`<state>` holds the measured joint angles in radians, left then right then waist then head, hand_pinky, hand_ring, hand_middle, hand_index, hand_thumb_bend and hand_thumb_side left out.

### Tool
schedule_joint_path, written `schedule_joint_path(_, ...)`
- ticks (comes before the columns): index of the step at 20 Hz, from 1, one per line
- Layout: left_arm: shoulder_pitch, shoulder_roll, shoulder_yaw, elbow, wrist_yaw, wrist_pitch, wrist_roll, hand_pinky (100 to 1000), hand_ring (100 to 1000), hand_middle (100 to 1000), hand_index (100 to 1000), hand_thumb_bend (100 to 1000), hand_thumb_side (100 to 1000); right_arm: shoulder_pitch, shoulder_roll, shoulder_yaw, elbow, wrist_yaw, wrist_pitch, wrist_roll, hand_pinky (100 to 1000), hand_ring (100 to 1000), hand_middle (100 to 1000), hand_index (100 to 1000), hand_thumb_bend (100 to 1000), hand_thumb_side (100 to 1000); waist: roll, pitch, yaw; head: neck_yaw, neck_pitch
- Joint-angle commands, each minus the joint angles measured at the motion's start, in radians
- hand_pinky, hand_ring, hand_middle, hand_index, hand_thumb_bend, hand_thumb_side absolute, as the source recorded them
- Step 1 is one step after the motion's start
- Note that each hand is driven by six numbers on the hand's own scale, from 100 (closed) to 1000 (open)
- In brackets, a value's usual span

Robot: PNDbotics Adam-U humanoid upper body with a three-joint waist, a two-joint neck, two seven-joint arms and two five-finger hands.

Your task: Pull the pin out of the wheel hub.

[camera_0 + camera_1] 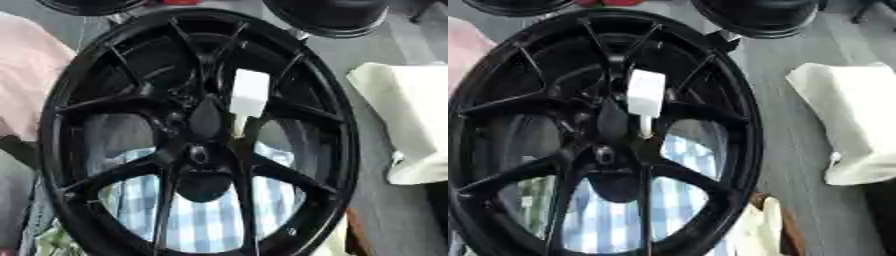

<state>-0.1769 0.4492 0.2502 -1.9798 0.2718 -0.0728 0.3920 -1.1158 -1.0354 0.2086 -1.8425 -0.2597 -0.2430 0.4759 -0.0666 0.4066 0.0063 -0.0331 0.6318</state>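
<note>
1. A black wheel (197, 135) fills most of both views, lying askew with its spokes running out from the hub (203, 122) to a glossy rim.
2. Under the wheel, seen through the lower spoke gaps, lies a blue-and-white checked cloth (206, 217).
3. To the right of the wheel, well apart from its rim, a cream cloth (855, 115) lies crumpled on the grey bench (798, 165).
4. To the left of the wheel a pink cloth (26, 75) touches or passes behind the rim (which of the two I cannot tell).
5. Beyond the wheel's far rim stand two round black things (328, 15), cut off by the top edge; the right one sits just beside the rim.
6. Below the wheel's lower right rim a pale yellowish thing (754, 227) lies next to a brown edge.
7. The pin (248, 97) stands in the wheel just right of the hub: a white block on top and a thinner pale shaft below it, going down between two spokes.
8. Neither hand shows in either view, so their fingers cannot be told.
</note>
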Motion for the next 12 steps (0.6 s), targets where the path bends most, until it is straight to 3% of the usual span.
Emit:
schedule_joint_path(1,-0.003,0.025,0.009,-0.020,-0.001,0.000,0.003,735,760,670,750,204,776,-0.007,-0.037,-0.022,-0.005,-0.014,0.002,-0.007,844,830,735,825,100,100,0.005,-0.029,-0.001,0.003,0.001)
schedule_joint_path(12,-0.003,0.027,0.008,-0.020,-0.002,0.000,0.002,736,760,671,751,204,775,-0.002,-0.042,-0.017,-0.013,-0.006,0.007,0.004,845,834,740,828,100,100,0.002,-0.031,0.002,0.001,0.002)
